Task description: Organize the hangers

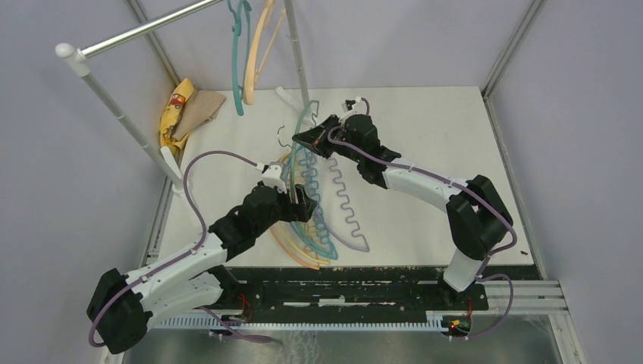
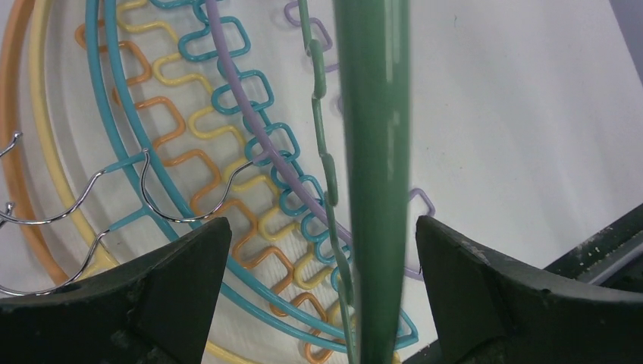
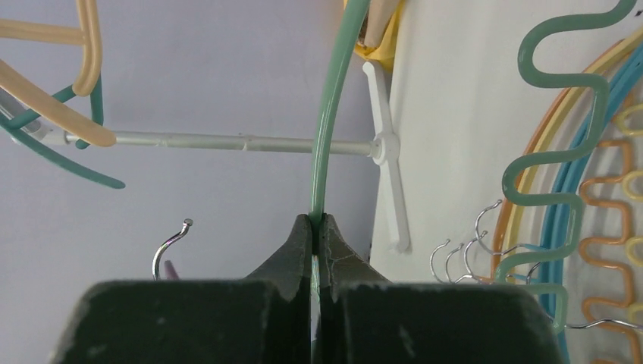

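My right gripper [image 1: 308, 141] is shut on the thin arm of a green hanger [image 1: 305, 115], held lifted above the table; in the right wrist view the jaws [image 3: 317, 221] pinch that arm [image 3: 327, 129], with its wavy bar [image 3: 547, 163] to the right. My left gripper [image 1: 298, 202] is open, its jaws [image 2: 322, 224] standing on either side of the green hanger's bar [image 2: 375, 182] without touching it. Below lies a pile of hangers [image 1: 312, 224] in teal, yellow, orange and purple [image 2: 227, 174]. A teal hanger [image 1: 239, 53] and a peach hanger [image 1: 264, 42] hang on the rack rail.
The rack's silver rail [image 1: 144, 30] and white slanted pole [image 1: 125, 114] stand at the back left, with an upright pole [image 1: 297, 53] behind the grippers. A yellow and tan cloth [image 1: 182, 112] lies at the rack's foot. The rail [image 3: 227, 142] also shows in the right wrist view.
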`<action>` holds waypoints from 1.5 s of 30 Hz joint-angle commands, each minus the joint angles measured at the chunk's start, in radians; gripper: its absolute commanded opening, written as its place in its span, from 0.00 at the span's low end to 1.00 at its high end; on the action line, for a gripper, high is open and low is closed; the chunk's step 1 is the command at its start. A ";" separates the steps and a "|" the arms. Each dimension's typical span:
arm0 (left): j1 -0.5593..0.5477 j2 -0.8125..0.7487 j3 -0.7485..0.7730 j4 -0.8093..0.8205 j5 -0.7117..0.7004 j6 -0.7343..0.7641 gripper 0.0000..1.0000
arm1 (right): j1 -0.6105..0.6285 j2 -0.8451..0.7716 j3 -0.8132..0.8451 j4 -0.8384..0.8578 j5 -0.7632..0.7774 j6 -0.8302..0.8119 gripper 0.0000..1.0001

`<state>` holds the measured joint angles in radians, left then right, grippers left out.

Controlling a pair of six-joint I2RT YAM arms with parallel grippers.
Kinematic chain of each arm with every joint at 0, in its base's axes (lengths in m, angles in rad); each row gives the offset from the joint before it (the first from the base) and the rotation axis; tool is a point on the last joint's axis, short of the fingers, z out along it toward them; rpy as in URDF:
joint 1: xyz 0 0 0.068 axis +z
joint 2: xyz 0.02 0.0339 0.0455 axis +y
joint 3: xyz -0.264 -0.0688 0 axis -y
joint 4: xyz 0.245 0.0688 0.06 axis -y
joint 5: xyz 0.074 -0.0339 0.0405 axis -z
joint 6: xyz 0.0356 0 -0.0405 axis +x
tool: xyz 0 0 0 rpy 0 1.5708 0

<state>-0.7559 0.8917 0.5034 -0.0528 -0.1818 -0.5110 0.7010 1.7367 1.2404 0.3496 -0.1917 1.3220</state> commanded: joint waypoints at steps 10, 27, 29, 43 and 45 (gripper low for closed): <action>-0.048 0.099 -0.035 0.122 -0.116 -0.052 0.30 | 0.019 -0.085 -0.066 0.108 -0.095 0.152 0.01; -0.072 -0.041 0.091 -0.380 -0.590 -0.303 0.03 | -0.050 -0.358 -0.120 -0.515 0.076 -0.303 0.77; -0.072 -0.063 0.132 -0.493 -0.664 -0.345 0.03 | -0.058 -0.404 -0.151 -0.546 0.113 -0.338 0.78; -0.011 0.016 0.346 -0.827 -0.892 -0.441 0.03 | -0.122 -0.549 -0.253 -0.676 0.135 -0.420 0.77; 0.037 0.014 0.365 -0.799 -0.872 -0.378 0.03 | -0.131 -0.570 -0.259 -0.689 0.138 -0.429 0.77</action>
<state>-0.7853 0.9264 0.7959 -0.8761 -0.9703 -0.9310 0.5861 1.2369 0.9833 -0.3260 -0.0731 0.9352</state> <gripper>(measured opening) 0.132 0.775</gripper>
